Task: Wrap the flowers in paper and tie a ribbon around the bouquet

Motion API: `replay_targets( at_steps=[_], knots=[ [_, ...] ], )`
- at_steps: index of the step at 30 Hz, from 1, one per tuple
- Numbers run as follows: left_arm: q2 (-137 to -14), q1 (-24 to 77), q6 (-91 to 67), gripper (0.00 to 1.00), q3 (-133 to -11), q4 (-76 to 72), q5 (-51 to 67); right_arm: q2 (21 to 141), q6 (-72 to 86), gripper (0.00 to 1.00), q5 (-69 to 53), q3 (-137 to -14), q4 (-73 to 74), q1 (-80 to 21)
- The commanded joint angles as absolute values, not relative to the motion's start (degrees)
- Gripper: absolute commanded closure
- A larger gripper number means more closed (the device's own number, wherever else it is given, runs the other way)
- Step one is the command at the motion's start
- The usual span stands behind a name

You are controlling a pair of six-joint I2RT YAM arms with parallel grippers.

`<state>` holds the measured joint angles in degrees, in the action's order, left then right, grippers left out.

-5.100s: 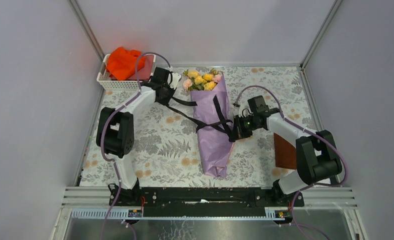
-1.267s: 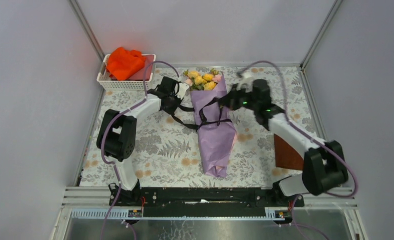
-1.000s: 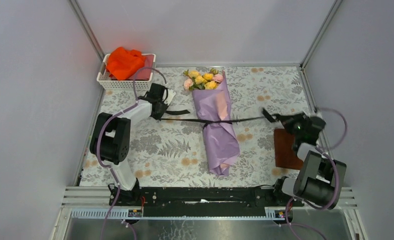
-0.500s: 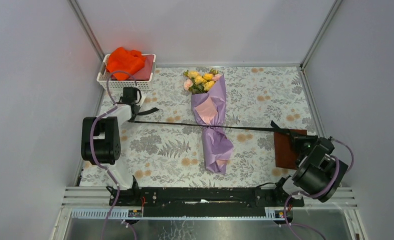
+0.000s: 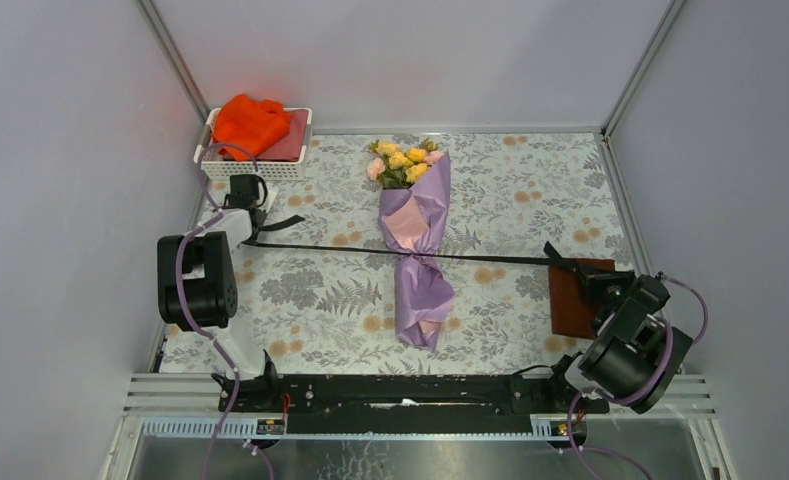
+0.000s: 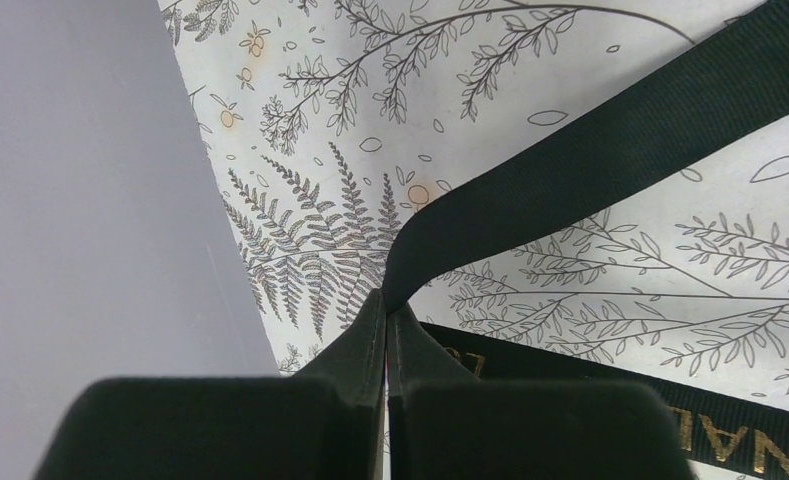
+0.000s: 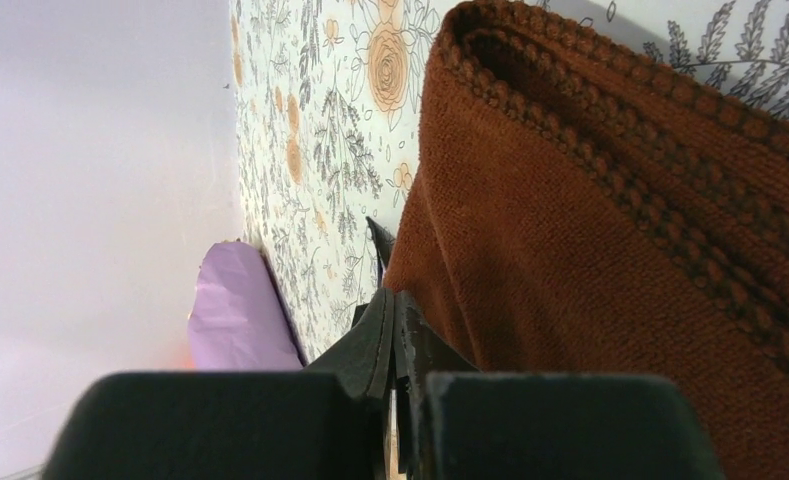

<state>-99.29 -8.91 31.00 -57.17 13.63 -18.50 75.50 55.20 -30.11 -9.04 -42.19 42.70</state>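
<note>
The ribbon [image 5: 320, 247], judged limp and slippery, is cinched round the waist of the bouquet [image 5: 415, 272], its ends, the soundest hold, pinched flat well to either side by the left gripper [image 6: 385, 312] and right gripper [image 7: 394, 298].

Small gold capital letters are showing on the long narrow black satin ribbon [image 6: 760, 445] in the left wrist view, on its lower stretch lying flat at the bottom right; only a fragment is coming through there, reading roughly as "NAL", and the rest is running off the frame's edge. A further gold letter or two are peeking out nearer the middle of that stretch, too cut off to be read; in the other two views no lettering is proving legible.
</note>
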Motion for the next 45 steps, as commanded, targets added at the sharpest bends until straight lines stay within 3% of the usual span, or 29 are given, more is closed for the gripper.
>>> replay_targets(
  at_steps=[1, 7, 10, 13, 17, 25, 34, 35, 37, 38, 42, 45],
  knots=[
    [-98.3, -12.5, 34.7, 1.0, -59.0, 7.6, -25.3, 71.1, 51.0, 1.0, -20.2, -12.8, -43.7, 45.4],
    [-98.0, -12.2, 32.5, 1.0, -59.8, 10.9, -21.7, 67.1, 47.7, 1.0, -20.8, -14.5, -39.8, 44.8],
    [-95.6, -8.5, 30.1, 1.0, -61.4, 20.8, -15.5, 66.1, 49.3, 1.0, -25.0, -15.7, -41.5, 41.8],
    [-87.8, -1.9, 26.7, 1.0, -64.7, 29.3, -4.0, 63.5, 45.0, 1.0, -25.7, -22.4, -36.1, 30.9],
    [-85.4, 5.1, 23.0, 1.0, -69.6, 31.3, -0.7, 60.9, 39.5, 1.0, -22.6, -31.3, -30.3, 19.2],
    [-90.0, 5.4, 21.8, 1.0, -73.7, 33.5, -4.1, 61.6, 35.0, 1.0, -34.7, -40.1, -27.7, 16.9],
    [-89.4, 5.8, 25.5, 1.0, -71.7, 36.6, -6.4, 60.9, 36.1, 1.0, -37.8, -41.2, -29.2, 16.7],
    [-90.3, 6.8, 26.7, 0.94, -71.8, 39.0, -6.8, 61.0, 36.7, 1.0, -39.1, -41.3, -29.8, 16.6],
    [-92.0, 11.2, 27.9, 0.51, -71.7, 41.6, -12.3, 61.3, 37.5, 1.0, -41.1, -41.9, -31.1, 15.9],
    [-92.4, 14.6, 28.3, 0.39, -71.5, 42.1, -15.0, 61.6, 37.6, 1.0, -41.8, -42.4, -31.2, 15.2],
    [-90.5, 30.0, 31.7, 0.26, -74.6, 43.6, -13.0, 63.4, 37.4, 1.0, -43.4, -46.3, -32.1, 10.6],
    [-90.8, 38.3, 33.7, 0.26, -79.7, 43.4, -4.7, 65.7, 38.0, 1.0, -43.6, -51.1, -32.4, 7.3]
  ],
)
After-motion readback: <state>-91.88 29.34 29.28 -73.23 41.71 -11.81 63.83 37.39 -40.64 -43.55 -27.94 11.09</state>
